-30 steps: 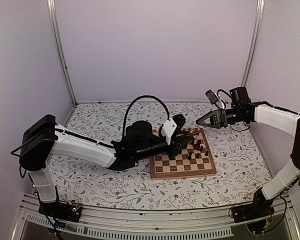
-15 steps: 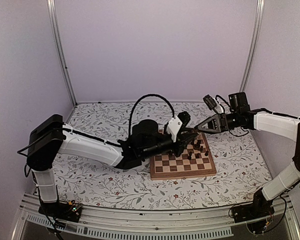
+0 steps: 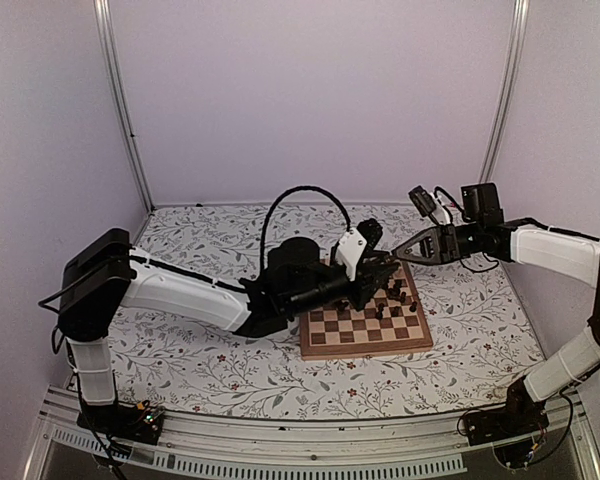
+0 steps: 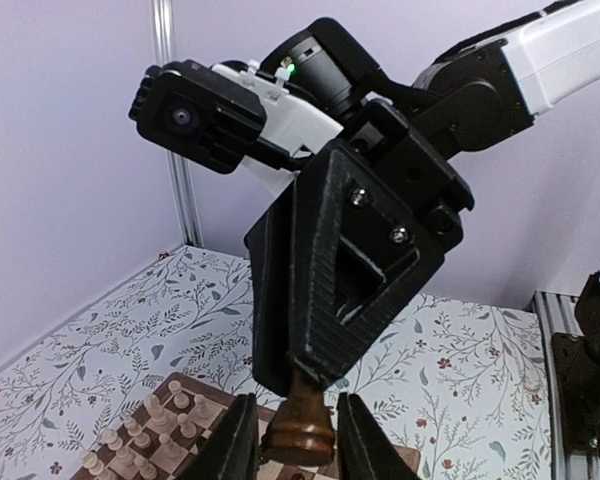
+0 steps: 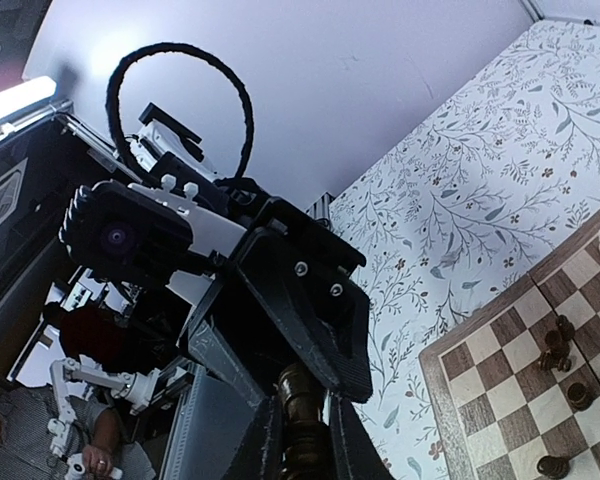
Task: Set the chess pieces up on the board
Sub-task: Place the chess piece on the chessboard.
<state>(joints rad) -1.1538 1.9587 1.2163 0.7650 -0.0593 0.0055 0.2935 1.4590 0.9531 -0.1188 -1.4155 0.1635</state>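
White arm shells [image 3: 170, 290], black joints [image 3: 292, 262], looped black cable [image 3: 300, 190], ribbed, screw-studded right claw [image 4: 302, 375]

A dark chess piece [image 4: 300, 428] lies roughly level between the two fingers [image 4: 238, 445] of the left gripper [image 4: 298, 445], which sit just beside its base; contact is unclear. From the opposite side, the black tips of the right gripper [image 4: 308, 372] pinch its top. Pale chess pieces [image 4: 145, 432] line the board [image 4: 192, 398] at lower left.
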